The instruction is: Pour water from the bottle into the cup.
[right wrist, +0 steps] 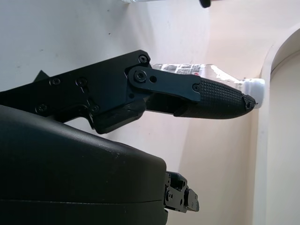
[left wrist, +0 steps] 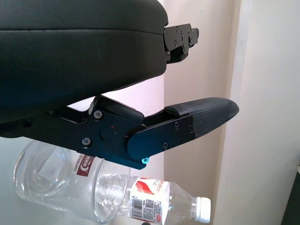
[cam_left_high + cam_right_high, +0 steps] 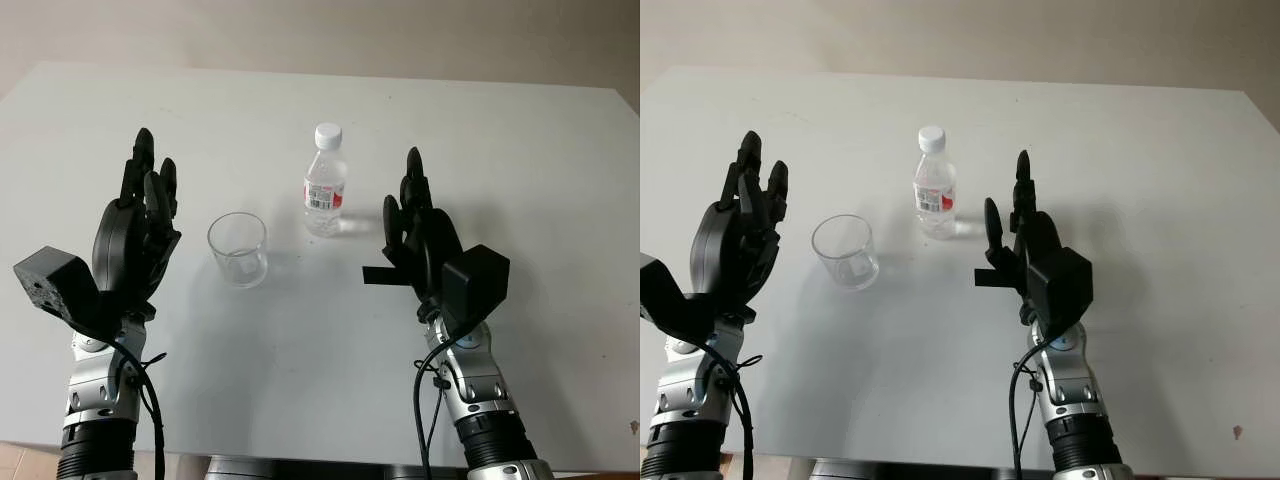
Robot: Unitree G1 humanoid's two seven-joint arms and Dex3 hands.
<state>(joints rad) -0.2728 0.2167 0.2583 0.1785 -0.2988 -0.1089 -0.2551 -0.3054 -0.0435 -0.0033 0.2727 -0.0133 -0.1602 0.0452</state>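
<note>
A small clear water bottle [image 3: 326, 185] with a white cap and a red-and-white label stands upright at the middle of the white table [image 3: 300, 360]. An empty clear plastic cup [image 3: 238, 250] stands upright to its left and a little nearer me. My left hand [image 3: 148, 210] is open, raised just left of the cup and apart from it. My right hand [image 3: 412, 215] is open to the right of the bottle, a short gap away. The left wrist view takes in the cup [image 2: 51, 183] and the bottle [image 2: 159, 199] beyond the hand's fingers. The bottle [image 1: 213, 72] sits partly behind a finger in the right wrist view.
The table's far edge [image 3: 330, 75] meets a pale wall. A thin black strip [image 3: 383, 276] juts from my right hand toward the table's middle.
</note>
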